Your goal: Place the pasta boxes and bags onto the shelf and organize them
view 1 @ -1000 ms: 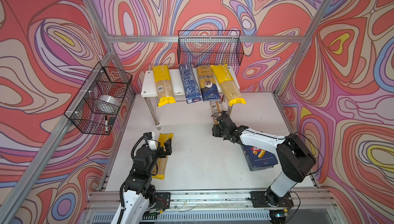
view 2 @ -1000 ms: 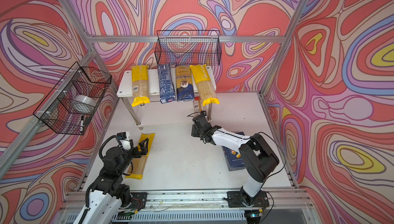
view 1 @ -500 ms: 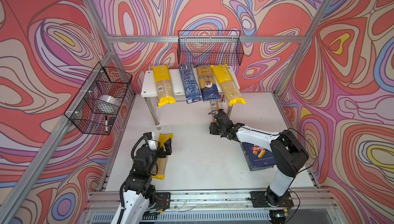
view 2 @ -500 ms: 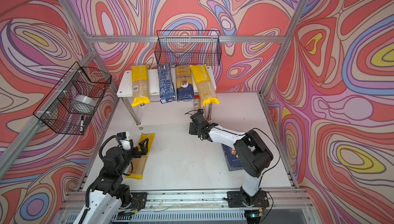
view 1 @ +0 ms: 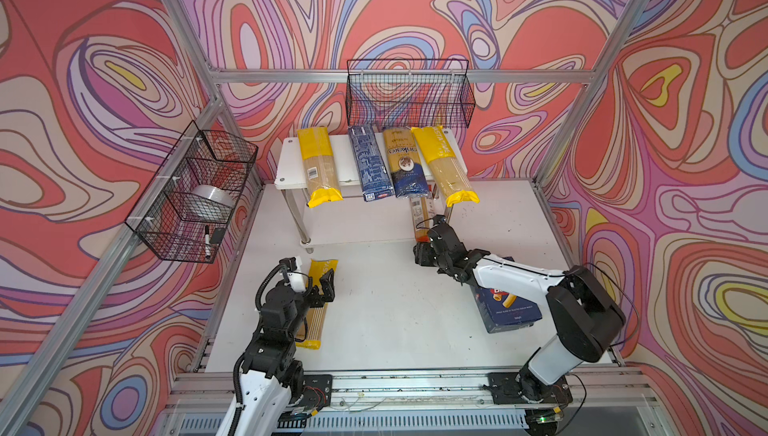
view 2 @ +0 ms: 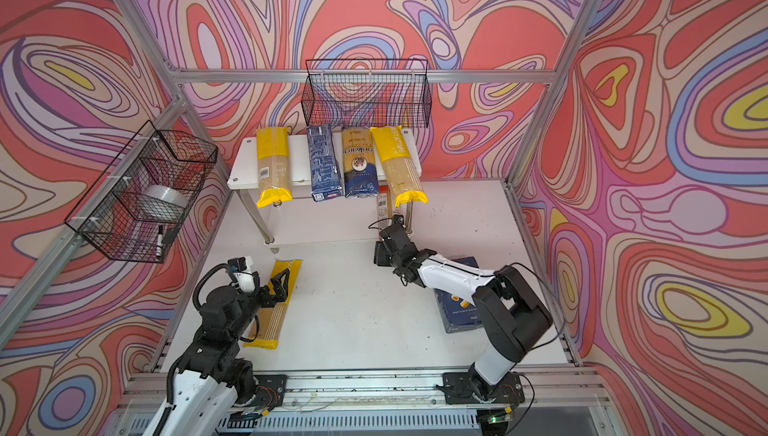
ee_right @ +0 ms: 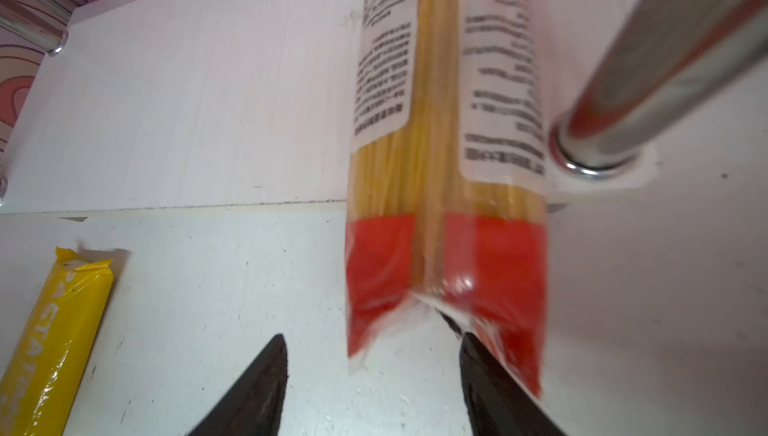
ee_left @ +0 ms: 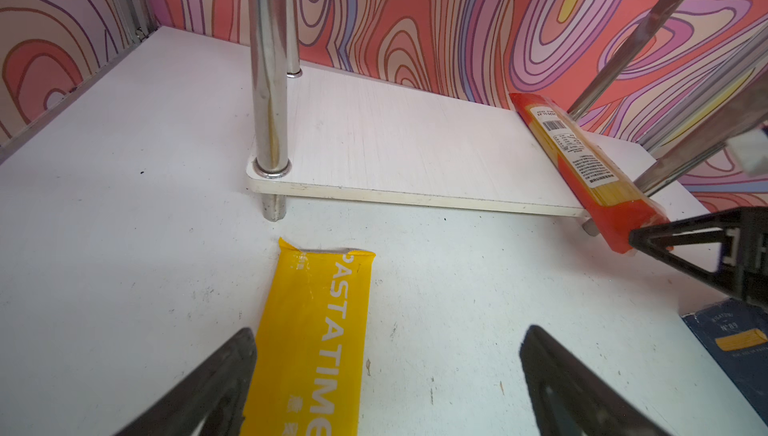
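Reaches about as near the shelf (view 1: pixel 345 166) as a second ago, right gripper (ee_right: pixel 372 338) spread wide against the red-ended packet (ee_right: pixel 440 189). Push straight along its length, clear of the chrome leg (ee_right: pixel 665 60).

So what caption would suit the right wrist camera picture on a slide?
Open claw meets the red end of a spaghetti packet lying on the shelf's lower board, beside a chrome leg.

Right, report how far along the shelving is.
Done: the shelf's top tier holds the left yellow packet, narrow blue box, ankara bag and right yellow packet. In hand: the red-ended packet lies on the lower tier, overhanging its edge, the open right hand at its end. Remaining: the third yellow packet, below the open left hand, and the rigatoni box.
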You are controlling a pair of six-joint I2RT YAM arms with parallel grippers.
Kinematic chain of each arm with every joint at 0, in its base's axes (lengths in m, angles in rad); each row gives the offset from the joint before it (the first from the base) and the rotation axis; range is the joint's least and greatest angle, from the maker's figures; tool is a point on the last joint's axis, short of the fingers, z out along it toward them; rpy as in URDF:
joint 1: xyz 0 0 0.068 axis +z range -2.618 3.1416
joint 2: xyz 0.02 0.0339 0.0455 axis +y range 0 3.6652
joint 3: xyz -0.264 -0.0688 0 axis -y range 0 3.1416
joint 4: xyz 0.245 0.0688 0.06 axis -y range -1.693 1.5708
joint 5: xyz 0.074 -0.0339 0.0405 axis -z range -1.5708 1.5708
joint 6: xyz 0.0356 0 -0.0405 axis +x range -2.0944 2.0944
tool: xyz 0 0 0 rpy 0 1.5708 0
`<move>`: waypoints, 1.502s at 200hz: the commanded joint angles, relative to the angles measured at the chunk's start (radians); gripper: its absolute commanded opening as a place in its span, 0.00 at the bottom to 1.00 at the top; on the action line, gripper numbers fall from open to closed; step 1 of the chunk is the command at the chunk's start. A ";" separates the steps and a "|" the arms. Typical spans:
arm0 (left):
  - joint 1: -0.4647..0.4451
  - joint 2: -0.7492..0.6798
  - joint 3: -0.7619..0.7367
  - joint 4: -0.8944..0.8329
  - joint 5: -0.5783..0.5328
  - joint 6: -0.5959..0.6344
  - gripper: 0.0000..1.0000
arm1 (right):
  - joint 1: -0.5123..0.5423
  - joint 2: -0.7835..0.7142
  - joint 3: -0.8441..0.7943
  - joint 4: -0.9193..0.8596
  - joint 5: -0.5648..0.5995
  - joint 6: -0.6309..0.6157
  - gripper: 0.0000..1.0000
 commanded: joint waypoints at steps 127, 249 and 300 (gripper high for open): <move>0.004 0.485 0.254 -0.268 0.029 -0.191 1.00 | 0.241 -0.213 -0.159 0.154 0.069 -0.025 0.69; 0.179 0.520 0.144 -0.216 0.083 -0.340 1.00 | 0.297 -0.171 -0.110 0.115 0.062 -0.092 0.72; 0.187 0.602 0.124 -0.131 0.110 -0.393 1.00 | 0.297 -0.121 -0.083 0.116 0.023 -0.111 0.73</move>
